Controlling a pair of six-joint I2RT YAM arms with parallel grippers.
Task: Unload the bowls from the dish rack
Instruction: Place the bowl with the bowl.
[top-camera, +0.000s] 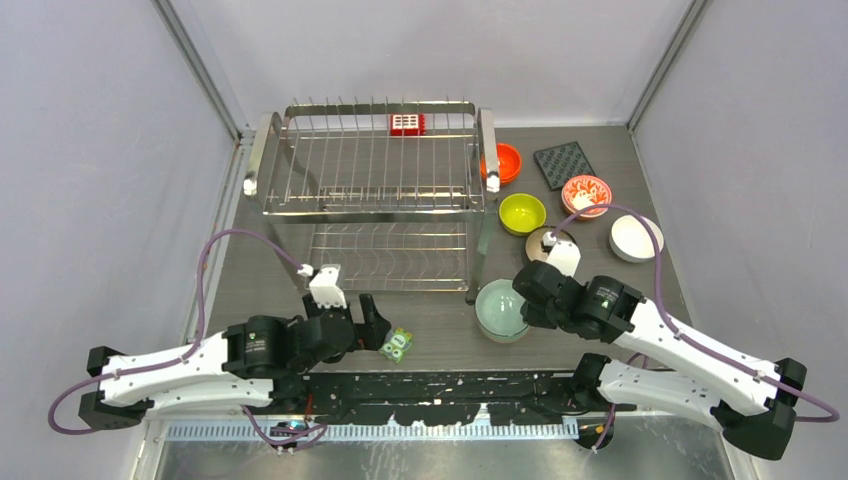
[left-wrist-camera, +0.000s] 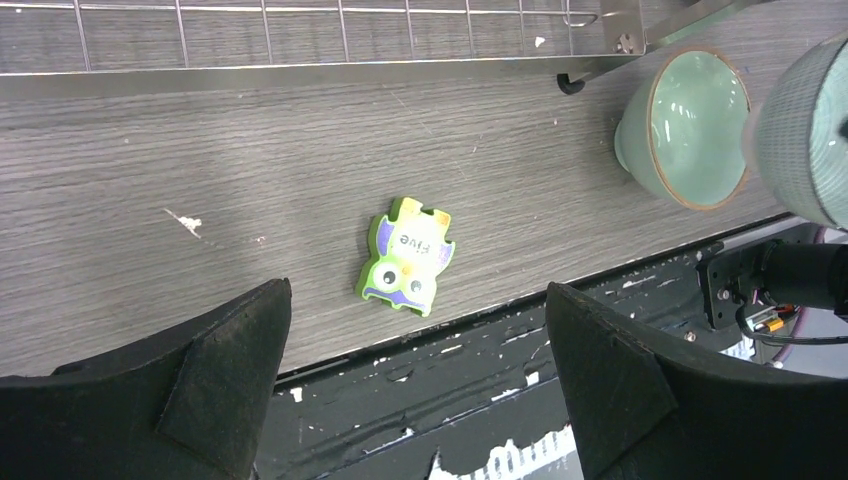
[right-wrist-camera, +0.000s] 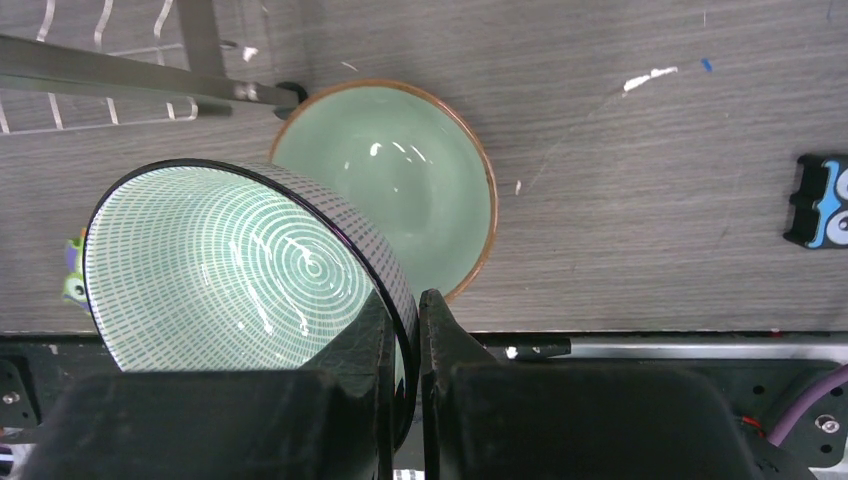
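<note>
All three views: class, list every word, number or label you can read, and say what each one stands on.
"Five": on the green toy block, upside down in the left wrist view.
Red-white block on the dish rack: too small to read.
Dark block with blue marks, right wrist view: cut off, unreadable.

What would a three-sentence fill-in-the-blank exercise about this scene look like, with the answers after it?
1. The right gripper, pinching the patterned bowl by its rim, is ___.
2. The left gripper, near the green owl block, is ___.
3. The small block clipped on the dish rack is red and ___.
Missing words: shut; open; white.
</note>
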